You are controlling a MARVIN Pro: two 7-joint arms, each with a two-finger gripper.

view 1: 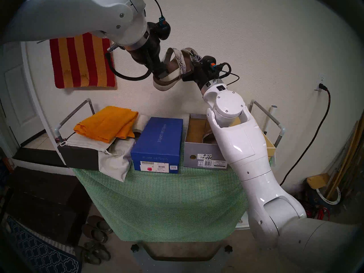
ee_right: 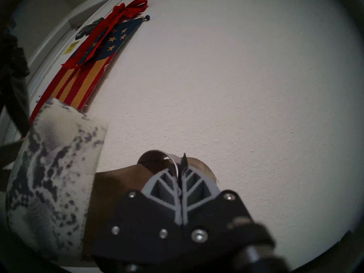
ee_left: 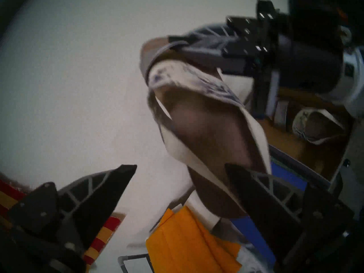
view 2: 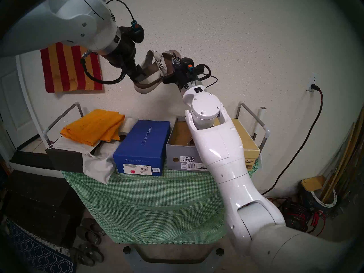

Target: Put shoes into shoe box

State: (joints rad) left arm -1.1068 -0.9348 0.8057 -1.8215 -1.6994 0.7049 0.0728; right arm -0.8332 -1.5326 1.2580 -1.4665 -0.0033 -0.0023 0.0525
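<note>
One beige-white platform sandal (view 1: 173, 69) (view 2: 155, 73) with a snakeskin strap (ee_right: 49, 168) hangs high in the air in front of the wall, above the table. My right gripper (view 1: 195, 59) (ee_right: 182, 162) is shut on its thin toe strap. My left gripper (view 1: 159, 77) (ee_left: 181, 166) is open at the heel end, with one finger (ee_left: 256, 187) against the sandal (ee_left: 206, 128) and the other apart from it. The grey VIONIC shoe box (view 1: 202, 154) (view 2: 181, 152) stands open below, partly hidden by my right arm. The second sandal (ee_left: 315, 126) (view 1: 208, 136) lies inside it.
A blue STUART WEITZMAN box (view 1: 157, 142) stands left of the grey box and a gold-tan box (view 2: 246, 140) right of it. An orange cloth (view 1: 106, 122) and a white bag (view 1: 114, 160) lie at the table's left. Rail posts (view 1: 279, 128) flank the table. Slippers (view 1: 96, 229) sit on the floor.
</note>
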